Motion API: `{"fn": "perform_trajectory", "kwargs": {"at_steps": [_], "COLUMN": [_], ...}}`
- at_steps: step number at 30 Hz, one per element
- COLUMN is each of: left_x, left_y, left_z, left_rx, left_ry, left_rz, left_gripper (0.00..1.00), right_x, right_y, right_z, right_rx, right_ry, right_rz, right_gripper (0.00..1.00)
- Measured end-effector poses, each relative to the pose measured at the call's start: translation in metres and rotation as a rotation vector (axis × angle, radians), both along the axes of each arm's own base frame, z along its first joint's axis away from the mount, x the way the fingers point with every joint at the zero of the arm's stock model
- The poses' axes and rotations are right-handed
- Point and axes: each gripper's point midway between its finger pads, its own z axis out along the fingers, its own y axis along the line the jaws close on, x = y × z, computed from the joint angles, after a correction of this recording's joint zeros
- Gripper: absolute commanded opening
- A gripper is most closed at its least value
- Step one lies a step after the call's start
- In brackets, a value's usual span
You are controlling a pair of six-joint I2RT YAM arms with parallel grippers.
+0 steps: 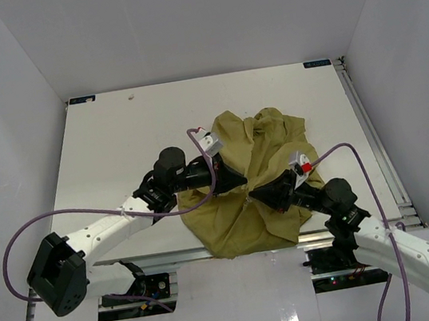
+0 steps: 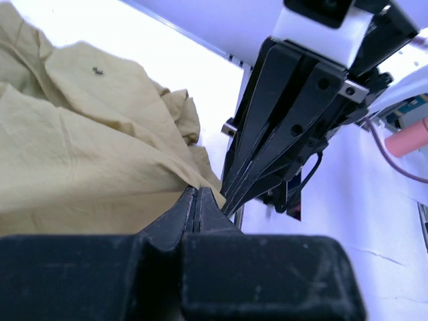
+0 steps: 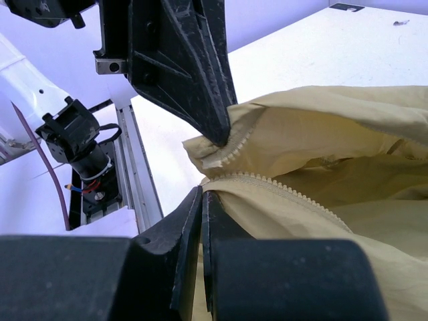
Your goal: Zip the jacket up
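The olive-yellow jacket (image 1: 240, 221) lies crumpled at the middle of the white table (image 1: 131, 141), reaching to its near edge. My left gripper (image 1: 240, 179) comes in from the left and my right gripper (image 1: 257, 194) from the right, tips almost meeting over the fabric. In the right wrist view my right gripper (image 3: 202, 194) is shut on the jacket's edge where a row of zipper teeth (image 3: 281, 190) ends. Just above it my left gripper (image 3: 222, 139) pinches the end of the other zipper side. In the left wrist view my left gripper (image 2: 196, 192) is shut at the fabric (image 2: 87, 147).
A metal rail (image 1: 172, 257) runs along the table's near edge, right under the jacket's hem. White walls enclose the table on three sides. Purple cables (image 1: 16, 238) loop off both arms. The arm bases sit below the rail.
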Motion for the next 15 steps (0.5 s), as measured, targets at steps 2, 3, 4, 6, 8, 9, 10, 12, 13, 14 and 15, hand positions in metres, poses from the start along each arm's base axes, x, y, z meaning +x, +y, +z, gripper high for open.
{"fn": "perform_trajectory", "kwargs": {"at_steps": [2,3,4,6,8,9,10,12,13,14,15], "left_x": [-0.002,-0.003,-0.005,-0.008,-0.010,-0.010,-0.011,-0.011,-0.011,-0.011,-0.011], "left_y": [0.001,0.002,0.003,0.006,0.007,0.007,0.008,0.008,0.008,0.008,0.008], "left_z": [0.006,0.009,0.012,0.017,0.021,0.021,0.022,0.022,0.022,0.022,0.023], "left_rx": [-0.032,-0.050,-0.069,-0.100,-0.126,-0.133,-0.140,-0.149,-0.153,-0.156,-0.159], "left_ry": [-0.014,-0.022,-0.031,-0.045,-0.056,-0.059,-0.061,-0.063,-0.063,-0.064,-0.064], "left_rz": [-0.005,-0.006,-0.006,-0.008,-0.008,-0.008,-0.008,-0.006,-0.006,-0.006,-0.006], "left_gripper": [0.00,0.00,0.00,0.00,0.00,0.00,0.00,0.03,0.04,0.05,0.06], "right_x": [-0.001,-0.002,-0.003,-0.005,-0.007,-0.007,-0.007,-0.008,-0.009,-0.009,-0.010], "right_y": [-0.001,-0.001,-0.002,-0.003,-0.003,-0.003,-0.003,-0.004,-0.004,-0.004,-0.004], "right_z": [0.003,0.004,0.004,0.004,0.004,0.004,0.004,0.005,0.006,0.007,0.009], "right_rx": [0.010,0.016,0.021,0.030,0.039,0.044,0.049,0.058,0.062,0.069,0.077], "right_ry": [-0.011,-0.017,-0.022,-0.022,-0.017,-0.017,-0.017,-0.013,-0.011,-0.011,-0.013], "right_rz": [0.002,0.003,0.004,0.007,0.011,0.012,0.014,0.016,0.017,0.018,0.020], "right_gripper": [0.08,0.08,0.08,0.08,0.08,0.08,0.08,0.08,0.08,0.08,0.08]}}
